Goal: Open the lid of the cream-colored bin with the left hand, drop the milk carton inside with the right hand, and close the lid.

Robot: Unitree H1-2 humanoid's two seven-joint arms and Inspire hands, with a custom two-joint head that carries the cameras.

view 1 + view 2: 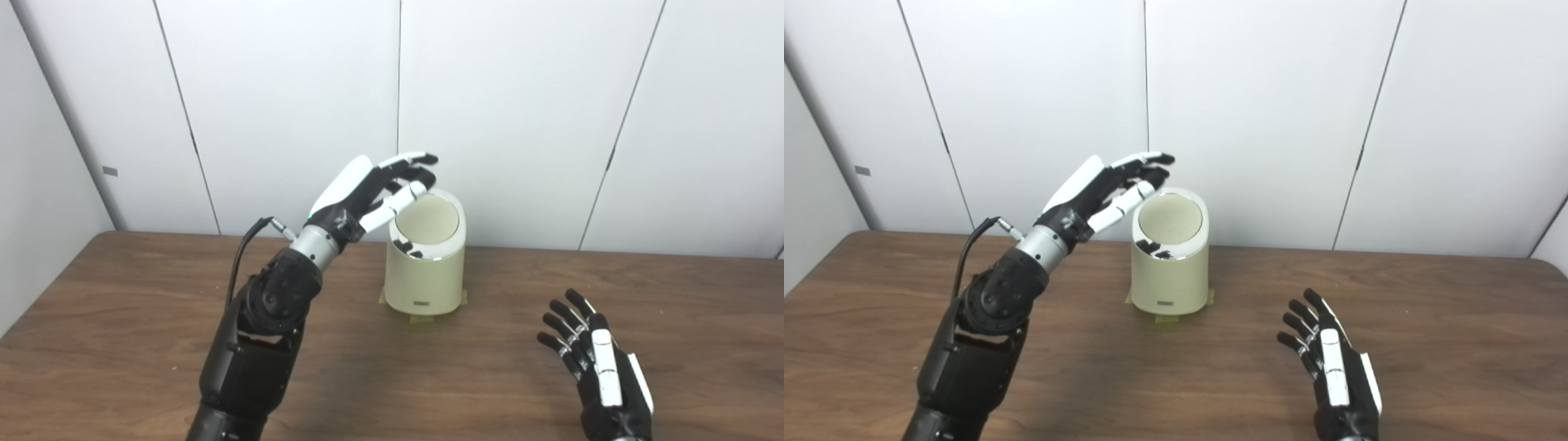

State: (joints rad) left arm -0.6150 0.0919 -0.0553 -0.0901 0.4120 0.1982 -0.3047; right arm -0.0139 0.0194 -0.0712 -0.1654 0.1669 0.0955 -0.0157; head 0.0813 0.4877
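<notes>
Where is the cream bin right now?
The cream bin stands mid-table near the back wall, lid closed, with the left hand raised at its upper left.

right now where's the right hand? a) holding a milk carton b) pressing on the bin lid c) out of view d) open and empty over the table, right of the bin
d: the right hand sits with fingers spread and nothing in it, low over the table, right of the cream-colored bin.
</notes>
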